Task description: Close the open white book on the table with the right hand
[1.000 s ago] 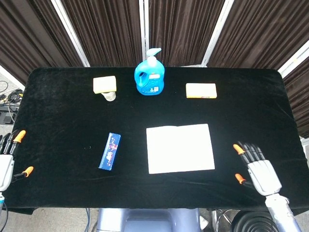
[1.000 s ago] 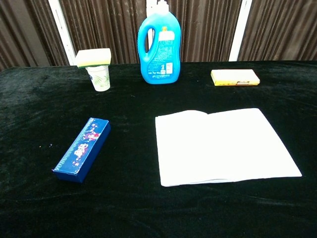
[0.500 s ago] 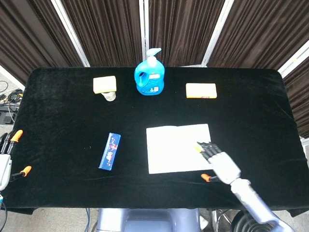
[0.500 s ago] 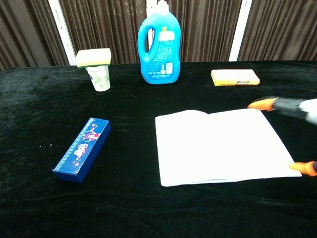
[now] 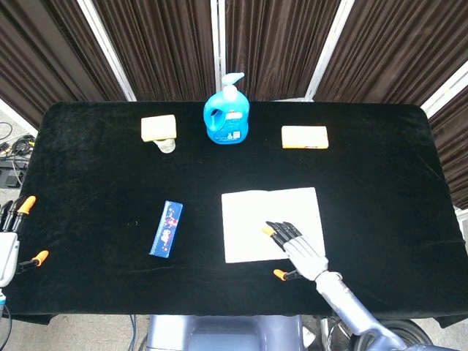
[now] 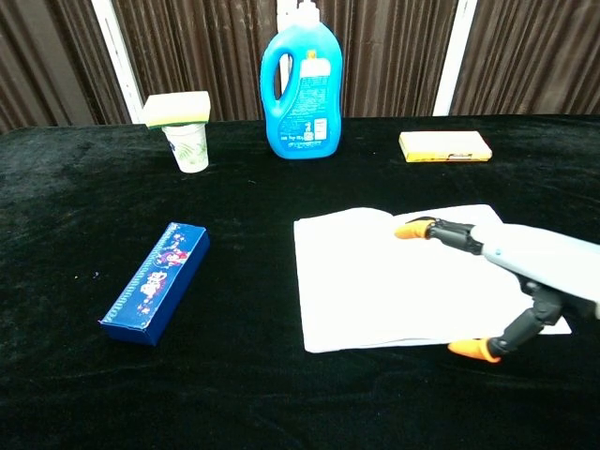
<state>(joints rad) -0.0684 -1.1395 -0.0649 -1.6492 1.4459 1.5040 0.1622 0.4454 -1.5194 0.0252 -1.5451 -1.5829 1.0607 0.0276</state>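
Observation:
The open white book (image 5: 256, 219) (image 6: 375, 281) lies flat on the black table, right of centre. My right hand (image 5: 298, 248) (image 6: 511, 272) hovers over the book's right page, fingers stretched out and spread, thumb hanging below the book's near edge. It holds nothing. Whether it touches the page I cannot tell. At the far left edge of the head view my left hand (image 5: 9, 241) stays beside the table, fingers apart and empty; the chest view does not show it.
A blue detergent bottle (image 5: 227, 117) stands at the back centre. A paper cup topped with a yellow sponge (image 5: 159, 130) is at back left, a yellow box (image 5: 304, 137) at back right. A blue carton (image 5: 167, 228) lies left of the book.
My right hand has swept leftward from the table's right side onto the book's right page. The book and the other objects have not moved.

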